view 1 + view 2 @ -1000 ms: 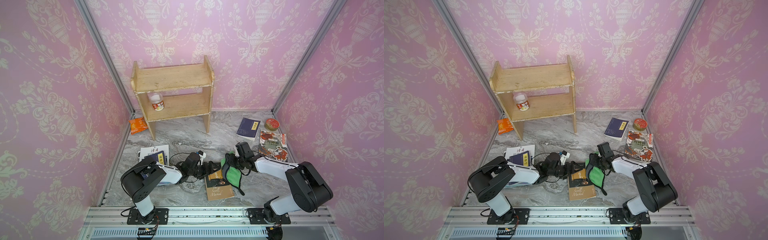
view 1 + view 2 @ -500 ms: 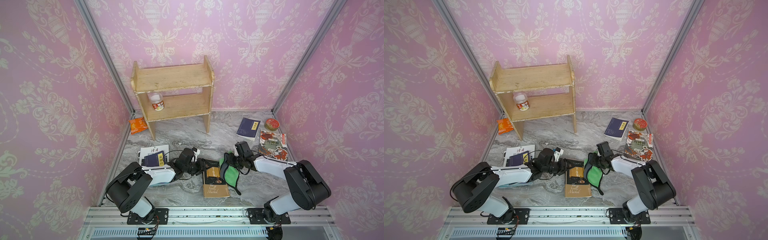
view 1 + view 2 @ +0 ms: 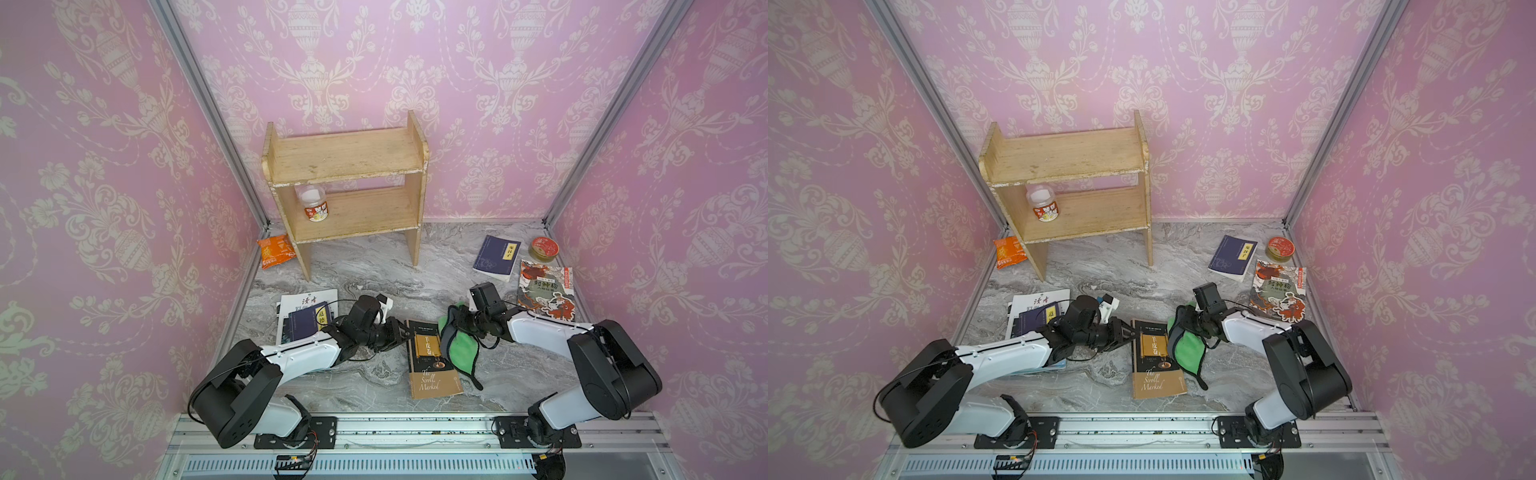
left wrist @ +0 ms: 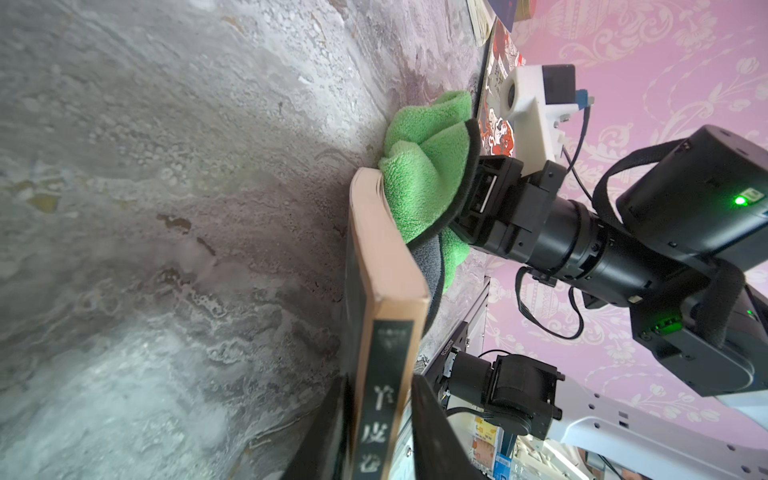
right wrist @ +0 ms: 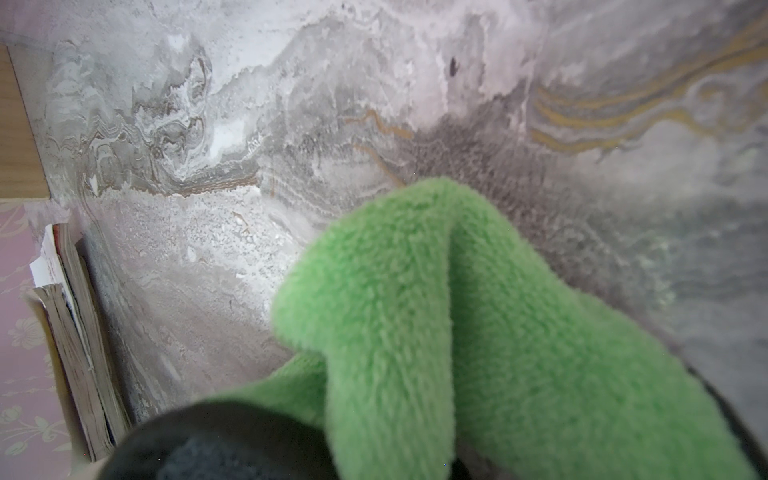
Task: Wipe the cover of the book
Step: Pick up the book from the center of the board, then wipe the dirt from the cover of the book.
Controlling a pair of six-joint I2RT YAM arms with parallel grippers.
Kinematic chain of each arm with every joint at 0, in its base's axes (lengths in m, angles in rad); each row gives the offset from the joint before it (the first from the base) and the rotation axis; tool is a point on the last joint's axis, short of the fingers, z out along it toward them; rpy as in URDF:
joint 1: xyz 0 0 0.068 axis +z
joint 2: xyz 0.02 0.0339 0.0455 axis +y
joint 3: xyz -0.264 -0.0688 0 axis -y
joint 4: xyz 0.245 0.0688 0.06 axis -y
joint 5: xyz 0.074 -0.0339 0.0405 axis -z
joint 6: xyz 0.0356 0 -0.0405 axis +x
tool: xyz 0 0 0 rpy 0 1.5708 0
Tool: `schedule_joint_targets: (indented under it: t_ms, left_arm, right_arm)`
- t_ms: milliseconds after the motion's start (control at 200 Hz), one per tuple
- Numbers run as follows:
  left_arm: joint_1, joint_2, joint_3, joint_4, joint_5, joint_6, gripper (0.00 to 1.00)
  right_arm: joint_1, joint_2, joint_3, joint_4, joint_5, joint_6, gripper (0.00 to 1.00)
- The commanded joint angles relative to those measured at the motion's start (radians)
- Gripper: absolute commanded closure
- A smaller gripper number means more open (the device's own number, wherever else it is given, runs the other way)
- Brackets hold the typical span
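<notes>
near the front of the marble table [image 3: 361, 266], the book [image 3: 432, 361] lay tilted with its left edge held up off the table and its dark and brown cover up. the left gripper [image 3: 405, 332] was at the book's left edge. from the left wrist view its two jaws sat one on each side of that edge and looked clamped on it. the right gripper [image 3: 459, 326] was squeezed tight on the green cloth [image 3: 459, 353], which hung onto the right side of the cover.

the step looked like holding the book so the cloth could rub it. to do it well, i think the left arm should stop the book from sliding and not lift the edge much. the right arm should press the cloth flat and drag it over the whole cover, not just the side.

on the wooden shelf [image 3: 345, 160] a small jar [image 3: 311, 203] with a red label stood on the lower board. what was in it could not be seen. a round tin [image 3: 544, 248] with a red top sat far back on the right, closed. an orange snack bag [image 3: 276, 251] lay beside the shelf leg.
</notes>
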Motion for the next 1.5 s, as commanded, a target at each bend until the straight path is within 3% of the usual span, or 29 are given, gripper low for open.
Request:
schedule_joint_targets:
  t_ms: [0,285,460,766,1046,1156,1366,1496]
  left_arm:
    - [0.004,0.004,-0.013,0.008,0.023,0.022,0.78]
    - [0.01,0.085,0.053,-0.102,-0.056,0.173,0.9]
    - [0.039,0.218,0.101,-0.029,-0.057,0.241,0.96]
    - [0.087,0.337,0.151,0.055,-0.034,0.25,1.0]
    - [0.144,0.351,0.135,0.094,-0.023,0.226,1.0]
    - [0.155,0.343,0.121,0.102,-0.011,0.231,1.0]
    - [0.157,0.333,0.106,0.109,-0.009,0.231,1.0]
    - [0.158,0.333,0.103,0.117,-0.009,0.225,1.0]
  right_arm:
    - [0.005,0.047,-0.037,-0.176,-0.003,0.014,1.0]
    - [0.026,-0.131,0.022,-0.325,0.1,-0.057,1.0]
    - [0.094,-0.212,0.057,-0.309,0.099,-0.097,1.0]
    - [0.212,0.033,0.129,-0.176,0.083,-0.093,1.0]
    - [0.442,0.242,0.196,-0.192,-0.037,-0.098,1.0]
    - [0.394,0.215,0.137,-0.207,-0.026,-0.128,1.0]
    - [0.084,0.169,0.099,-0.151,-0.058,-0.16,1.0]
    - [0.145,0.22,0.166,-0.168,-0.11,-0.208,1.0]
